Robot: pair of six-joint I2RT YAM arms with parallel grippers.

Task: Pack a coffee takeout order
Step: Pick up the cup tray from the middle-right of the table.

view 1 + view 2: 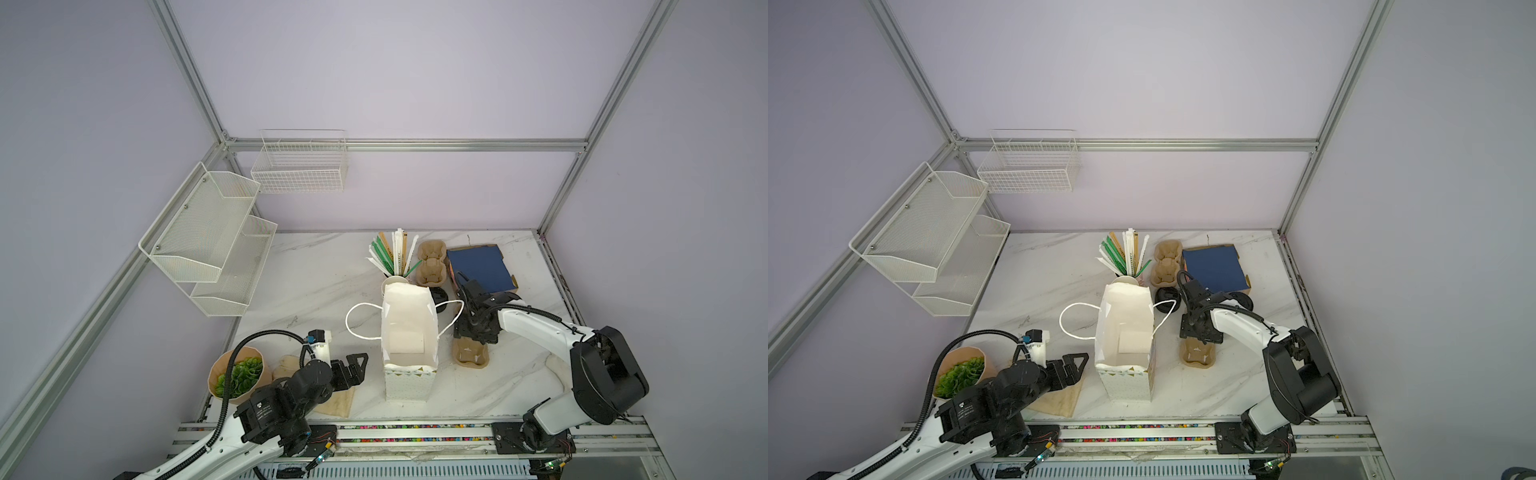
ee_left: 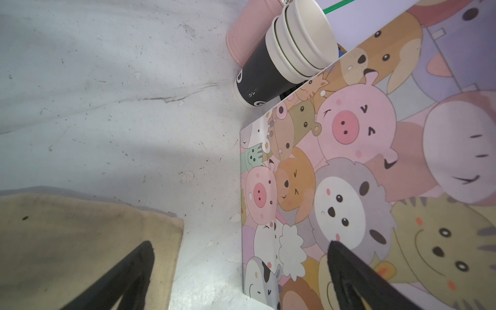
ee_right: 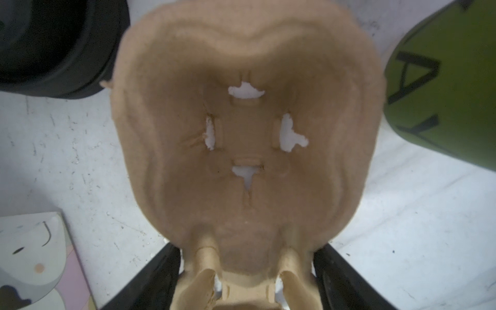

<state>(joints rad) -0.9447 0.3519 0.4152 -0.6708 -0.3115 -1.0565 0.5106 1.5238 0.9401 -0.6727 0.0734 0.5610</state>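
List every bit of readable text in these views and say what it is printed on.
"A", then part of a second letter, maybe "Y": black print on the green cup.
"D" and "G", both cut off: white print on the dark cup.
Straw wrappers and left arm's label: too small to read.

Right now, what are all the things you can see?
bag: one, white with cartoon animals, open, mid-table
near carrier: one, brown, right of the bag
back carriers: stack, brown, back of table
napkins: stack, navy, back right
straws: bunch, white and green, pink cup behind bag
paper cups: stack, dark outside, by the pink cup
green cup: one, beside the near carrier
lids: two, black, beside near carrier
plant: one, green, by the left arm
cloth: one, beige, beside the plant
shelf: one, white, left wall
basket: one, white, back wall
left tool: black, open, between cloth and bag
right tool: black, around the near carrier; grip unclear
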